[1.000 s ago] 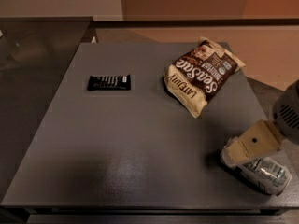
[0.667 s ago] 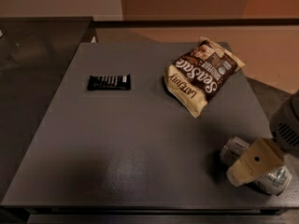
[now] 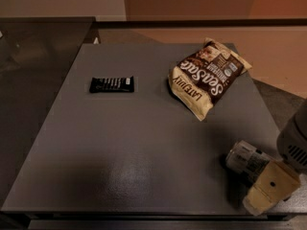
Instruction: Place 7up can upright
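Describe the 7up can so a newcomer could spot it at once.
On the grey table, look to the near right corner, where the gripper sits at the right edge. The 7up can lies on its side just left of it. It is the only round, silvery thing; the snack bag and black bar are flat and farther back.
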Action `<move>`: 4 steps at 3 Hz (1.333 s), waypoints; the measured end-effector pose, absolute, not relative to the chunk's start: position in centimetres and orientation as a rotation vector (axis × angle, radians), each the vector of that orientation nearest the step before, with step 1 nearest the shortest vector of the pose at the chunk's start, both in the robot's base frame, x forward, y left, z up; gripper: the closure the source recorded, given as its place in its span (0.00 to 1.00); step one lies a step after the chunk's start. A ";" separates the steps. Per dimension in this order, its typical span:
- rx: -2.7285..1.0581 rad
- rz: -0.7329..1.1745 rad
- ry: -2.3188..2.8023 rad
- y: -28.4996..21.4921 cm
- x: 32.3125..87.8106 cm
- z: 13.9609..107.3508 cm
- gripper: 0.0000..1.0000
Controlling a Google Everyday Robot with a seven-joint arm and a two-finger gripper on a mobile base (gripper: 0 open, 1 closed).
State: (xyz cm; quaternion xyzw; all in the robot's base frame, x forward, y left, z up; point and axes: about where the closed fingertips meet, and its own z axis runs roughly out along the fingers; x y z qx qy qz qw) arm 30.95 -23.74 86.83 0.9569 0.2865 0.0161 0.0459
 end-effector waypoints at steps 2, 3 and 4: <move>2.984 -0.020 0.969 -22.4 30.9 86.0 0.00; 3.004 0.006 1.004 -21.6 30.7 85.5 0.00; 3.012 0.030 1.025 -21.1 30.8 84.9 0.00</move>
